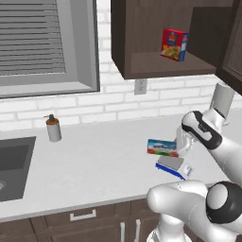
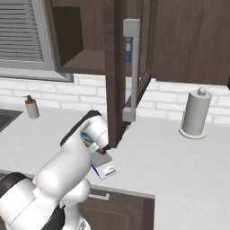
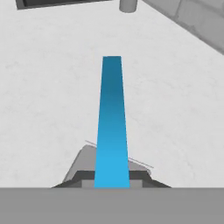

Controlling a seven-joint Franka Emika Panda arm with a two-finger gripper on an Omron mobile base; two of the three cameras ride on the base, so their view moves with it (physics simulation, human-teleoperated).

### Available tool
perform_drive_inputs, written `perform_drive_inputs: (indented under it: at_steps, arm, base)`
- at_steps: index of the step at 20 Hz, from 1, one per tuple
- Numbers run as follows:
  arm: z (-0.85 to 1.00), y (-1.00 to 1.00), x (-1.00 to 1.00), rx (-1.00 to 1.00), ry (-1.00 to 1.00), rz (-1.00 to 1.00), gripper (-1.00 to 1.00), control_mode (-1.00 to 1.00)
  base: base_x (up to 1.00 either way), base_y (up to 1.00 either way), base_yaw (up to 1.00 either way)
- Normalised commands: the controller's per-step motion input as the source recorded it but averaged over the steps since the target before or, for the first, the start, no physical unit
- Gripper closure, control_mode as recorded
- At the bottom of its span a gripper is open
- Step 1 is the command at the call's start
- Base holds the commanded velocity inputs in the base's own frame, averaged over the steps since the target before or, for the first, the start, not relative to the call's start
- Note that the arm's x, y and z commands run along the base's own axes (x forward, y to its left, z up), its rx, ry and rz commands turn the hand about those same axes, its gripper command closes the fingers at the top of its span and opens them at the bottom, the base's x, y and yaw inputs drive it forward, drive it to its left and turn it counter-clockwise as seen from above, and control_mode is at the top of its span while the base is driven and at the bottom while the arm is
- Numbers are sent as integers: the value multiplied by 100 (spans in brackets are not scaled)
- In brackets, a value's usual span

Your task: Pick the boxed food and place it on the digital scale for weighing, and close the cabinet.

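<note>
Gripper (image 3: 112, 181) clamped on the boxed food (image 3: 112, 122), finger tips pressing either side of its blue edge at the near end. Box runs lengthwise out from the hand, seen edge-on. In the left base view the boxed food (image 1: 162, 147) sits just above the digital scale (image 1: 173, 166), striped face showing, close to the scale's far edge; whether it touches the plate, cannot tell. Scale lies on the white counter (image 1: 94, 165) near its front edge. Cabinet (image 1: 156, 38) hangs above the scale, door (image 2: 130, 67) swung open, long silver handle (image 2: 134, 69) facing out. Red box (image 1: 174, 44) on the cabinet shelf. Paper towel roll (image 2: 196, 112) right of the scale; soap dispenser (image 1: 53, 127) and sink (image 1: 14, 165) well left.
</note>
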Motion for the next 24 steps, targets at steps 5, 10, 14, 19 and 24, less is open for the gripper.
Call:
perform_drive_inputs:
  at_steps: [5,10,14,19,24]
  arm:
    - [-9,-20,0,0,0,0,100,-100]
    - [-22,-3,-6,0,0,0,100,-100]
    - [-14,0,-6,0,3,0,100,-100]
    - [-31,0,0,0,3,0,100,-100]
    - [-21,-3,-18,0,0,0,100,-100]
  base:
    - [0,0,0]
    - [0,0,0]
    - [0,0,0]
    - [0,0,0]
    - [0,0,0]
